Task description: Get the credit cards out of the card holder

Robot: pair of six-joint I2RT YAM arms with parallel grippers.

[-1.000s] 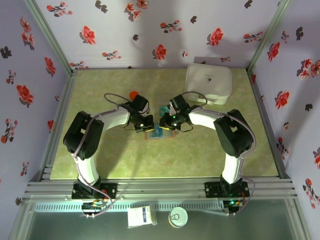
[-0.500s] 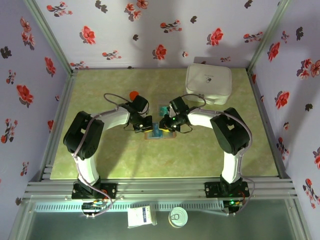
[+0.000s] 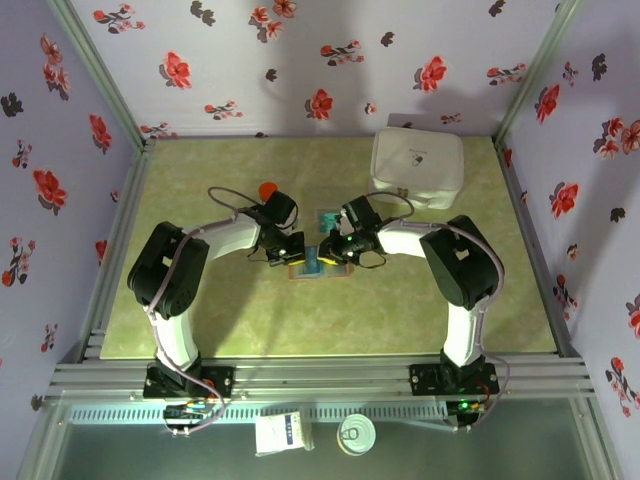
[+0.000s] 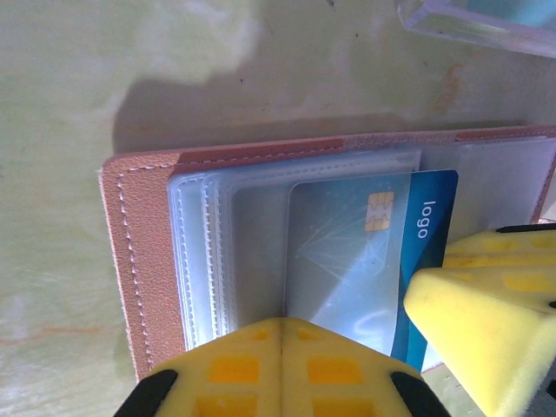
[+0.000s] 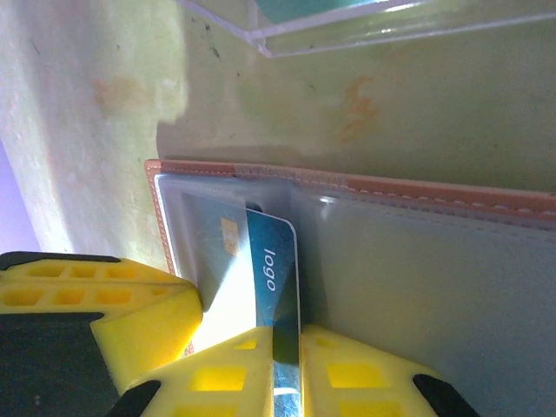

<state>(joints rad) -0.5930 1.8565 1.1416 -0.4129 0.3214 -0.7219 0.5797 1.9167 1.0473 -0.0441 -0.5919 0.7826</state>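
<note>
Roughly midway, I'd say. Card holder (image 4: 130,252) lies open on the table (image 3: 220,310) between the arms. Left gripper (image 4: 280,340) is closed on nothing, fingertips resting on the holder's plastic sleeves. Right gripper (image 5: 283,347) is closing on the blue card (image 5: 265,261), which sits partway out of its sleeve. A teal card (image 3: 325,217) looks already dropped in the clear tray (image 5: 382,30). Left to do: slide this one free. Other sleeves look empty, hard to tell.
</note>
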